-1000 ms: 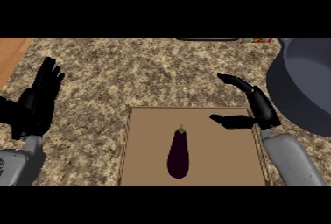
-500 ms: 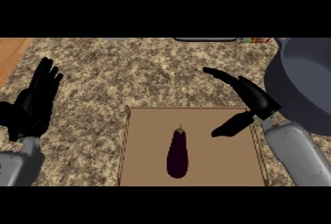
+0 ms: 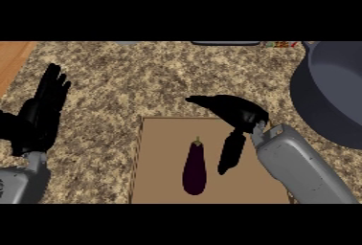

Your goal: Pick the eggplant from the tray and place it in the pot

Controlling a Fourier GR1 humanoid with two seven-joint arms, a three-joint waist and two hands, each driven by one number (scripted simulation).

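One eggplant (image 3: 195, 167) is lying lengthwise on one brown tray (image 3: 157, 162), stem end pointing away from the robot, sitting roughly mid-tray and nothing gripping it. One dark grey pot (image 3: 332, 91) is sitting on the speckled table (image 3: 141, 81) at the right edge, partly cut off by the frame, well apart from the eggplant. Two hands are showing. The right hand (image 3: 237, 115) is hovering over the tray's far right part, spread open and holding nothing, fingers (image 3: 201, 100) stretching left past the tray's far edge and the thumb (image 3: 230, 153) pointing down just beside the eggplant's right side; cannot tell if it is touching. Its grey forearm (image 3: 300, 167) is coming in from lower right. The left hand (image 3: 39, 119) is resting at the left edge, open with fingers straight up, empty, off the tray. One wooden strip (image 3: 13, 60) is showing at the far left corner.
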